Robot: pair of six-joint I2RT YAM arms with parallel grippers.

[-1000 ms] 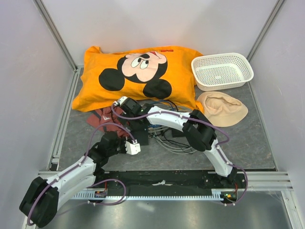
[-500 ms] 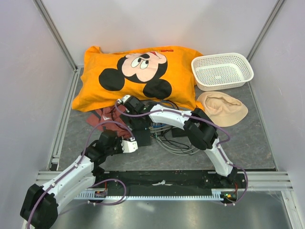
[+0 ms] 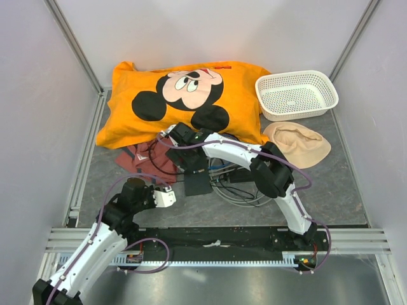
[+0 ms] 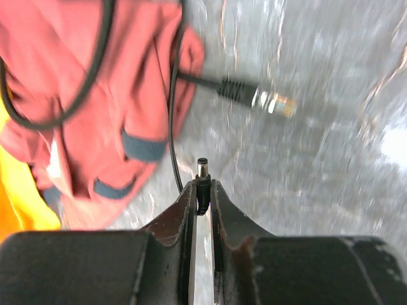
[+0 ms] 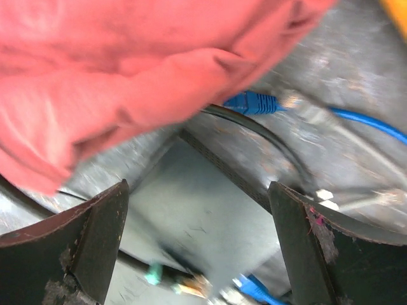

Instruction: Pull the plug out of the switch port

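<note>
The left pincer is pinched narrow on a small barrel plug. The plug's metal tip pokes out past the fingertips, and its thin black lead passes out of sight behind them. The right pincer stands wide, its fingers on either side of the flat dark grey switch box, gripping nothing.

The switch port is hard to make out. In the right wrist view the box's lower edge is blurred and cut off, and the green and blue plugs there seem to lie loose over and beside it. From above, the right arm covers the far end of the box.

A second ago the left pincer was at the box's near left corner; it has since drawn a little away from the box, taking the plug with it. The right wrist has shifted to the right, over the box.

A red cloth lies left of the box, and a loose network plug lies on the tabletop beside it. A tangle of cables lies against the box's right side. The beige cap and white basket sit well apart, further right. Bare grey tabletop runs from the box's near left to the side rail.
</note>
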